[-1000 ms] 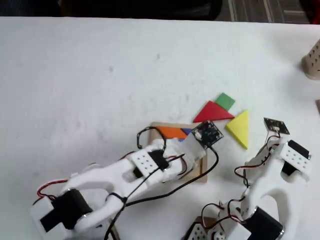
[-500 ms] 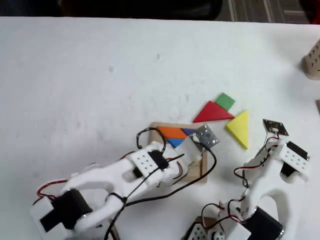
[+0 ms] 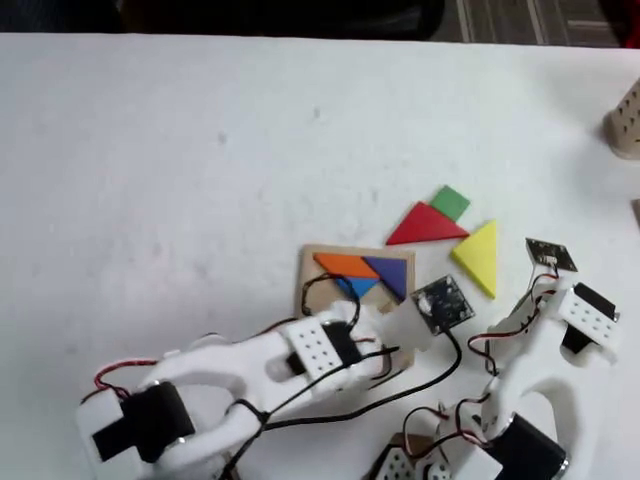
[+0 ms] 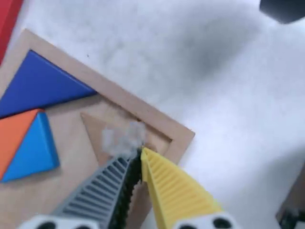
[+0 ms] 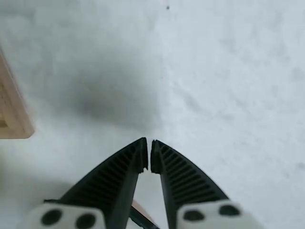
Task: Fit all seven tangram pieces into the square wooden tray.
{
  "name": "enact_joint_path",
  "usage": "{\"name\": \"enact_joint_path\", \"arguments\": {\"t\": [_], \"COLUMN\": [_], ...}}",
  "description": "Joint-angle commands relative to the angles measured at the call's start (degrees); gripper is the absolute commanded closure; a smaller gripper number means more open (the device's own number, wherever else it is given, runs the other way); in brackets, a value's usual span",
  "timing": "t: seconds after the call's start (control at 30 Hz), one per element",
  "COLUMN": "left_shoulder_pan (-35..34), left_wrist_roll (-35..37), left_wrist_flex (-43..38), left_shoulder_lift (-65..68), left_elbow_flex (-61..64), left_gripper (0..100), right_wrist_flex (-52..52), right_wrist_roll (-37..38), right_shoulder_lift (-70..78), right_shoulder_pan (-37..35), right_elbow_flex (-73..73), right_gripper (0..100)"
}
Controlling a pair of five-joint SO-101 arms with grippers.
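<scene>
**While three pieces sit in the tray, the rest wait to be fetched**

Although the square wooden tray (image 3: 304, 272) already holds an orange piece (image 3: 343, 264), a dark blue triangle (image 3: 389, 273) and a light blue triangle (image 3: 355, 287), much of its floor is bare. On the white table (image 3: 200, 180) beyond it lie a red triangle (image 3: 425, 226), with a green square (image 3: 450, 202) touching its far edge, and a yellow triangle (image 3: 480, 257) just beside them.

The left gripper (image 4: 139, 153) hovers over the tray's bare corner, close to the rim. Its jaws are pressed together and I see no piece between them. The right gripper (image 5: 147, 143) hangs over plain table beside the tray, likewise clenched on nothing.

I judge this to be a pause between placements, with neither arm carrying anything. The next move calls for fetching a loose piece. The yellow triangle looks the readiest choice, since it lies nearest the right arm. That arm's jaws would have to spread and come down astride the triangle's edges. These pieces lie flat and thin, so the grip would need to be low and square. The piece must also be turned to match the bare gap before it is lowered in.
</scene>
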Motion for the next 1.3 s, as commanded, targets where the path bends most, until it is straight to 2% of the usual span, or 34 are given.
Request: {"name": "enact_joint_path", "arguments": {"t": [0.0, 0.27, 0.4, 0.57, 0.7, 0.97, 1.27], "left_shoulder_pan": [-1.36, -2.07, -7.25, -13.41, -10.68, -5.41, -4.62], "left_wrist_roll": [0.62, 0.62, 0.62, 0.62, 0.62, 0.62, 0.62], "left_wrist_flex": [-3.08, -1.05, 0.35, 0.53, 0.62, 0.26, 0.18], "left_shoulder_lift": [-0.22, -3.82, -7.08, -0.84, 5.76, 5.58, 6.11], "left_elbow_flex": [-2.81, -0.35, -0.44, -4.84, -8.00, -8.88, -9.49], "left_gripper": [98, 98, 98, 98, 98, 98, 98], "right_wrist_flex": [-0.57, -0.57, -0.57, -0.57, -0.57, -0.48, -0.48], "right_wrist_roll": [0.70, 0.70, 0.70, 0.70, 0.70, 3.34, 3.60], "right_shoulder_lift": [-1.98, -1.98, -1.98, -1.98, -1.98, -1.98, -1.98], "right_shoulder_pan": [0.40, 0.40, 0.40, 0.40, 0.40, 0.40, 0.40], "right_elbow_flex": [-0.26, -0.26, -0.18, -0.09, -0.09, 0.00, 0.00], "right_gripper": [98.1, 98.1, 98.1, 98.1, 98.1, 98.1, 98.1]}}
